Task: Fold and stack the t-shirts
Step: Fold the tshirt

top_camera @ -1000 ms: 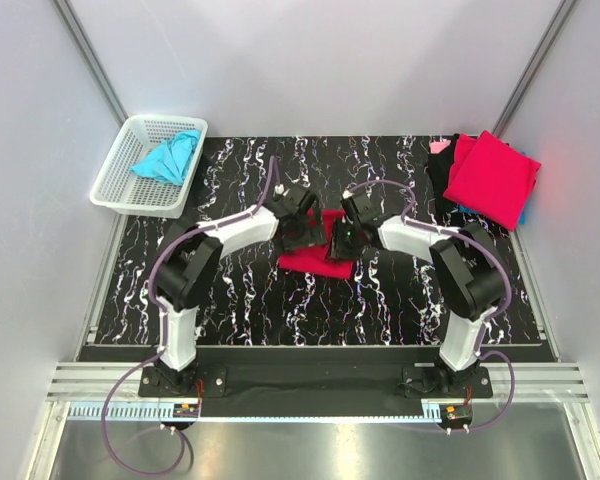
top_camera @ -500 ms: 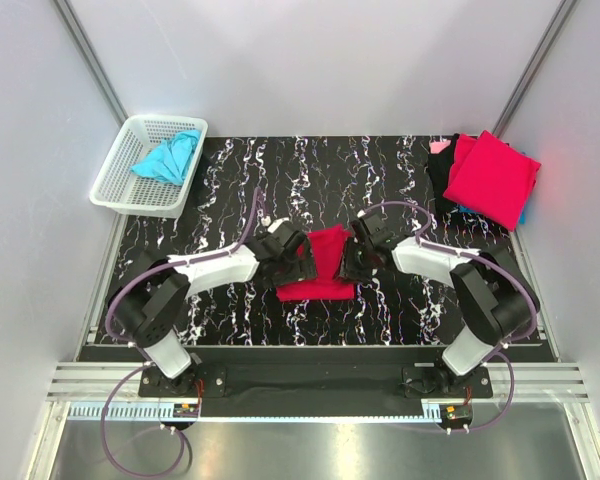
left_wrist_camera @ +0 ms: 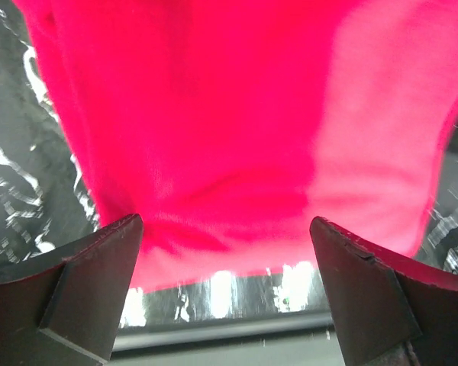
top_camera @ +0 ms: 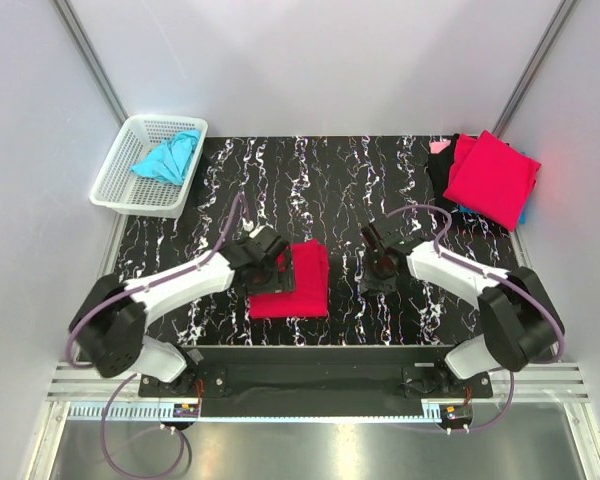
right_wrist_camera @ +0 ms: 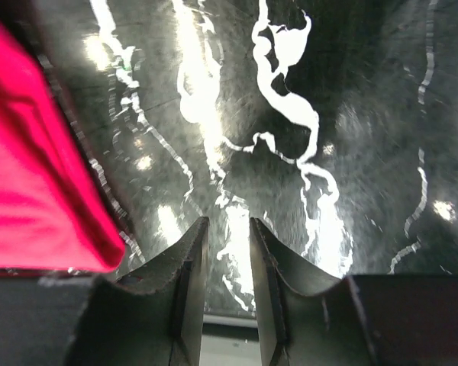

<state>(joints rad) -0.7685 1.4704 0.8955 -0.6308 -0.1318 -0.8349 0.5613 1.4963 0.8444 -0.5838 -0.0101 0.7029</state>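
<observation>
A crimson red t-shirt (top_camera: 298, 282) lies folded into a rectangle on the black marbled table (top_camera: 210, 200), near the front edge. My left gripper (top_camera: 278, 272) is over its left edge, jaws wide open and empty; the red cloth (left_wrist_camera: 237, 114) fills that wrist view just beyond the fingertips (left_wrist_camera: 126, 229). My right gripper (top_camera: 379, 280) is to the right of the shirt, apart from it, jaws a little apart and empty over bare table (right_wrist_camera: 227, 229). The shirt's edge (right_wrist_camera: 38, 183) shows at the left of the right wrist view. A turquoise t-shirt (top_camera: 168, 157) lies crumpled in the basket.
A white lattice basket (top_camera: 120, 185) stands on the back left corner of the table. A stack of folded shirts with a red one on top (top_camera: 492, 178) sits at the back right corner. Grey walls close in the sides and back.
Both grippers came toward the near edge, bringing the red shirt with them into a neater rectangle. The right gripper let go and moved off to the right; the left now stands open.
</observation>
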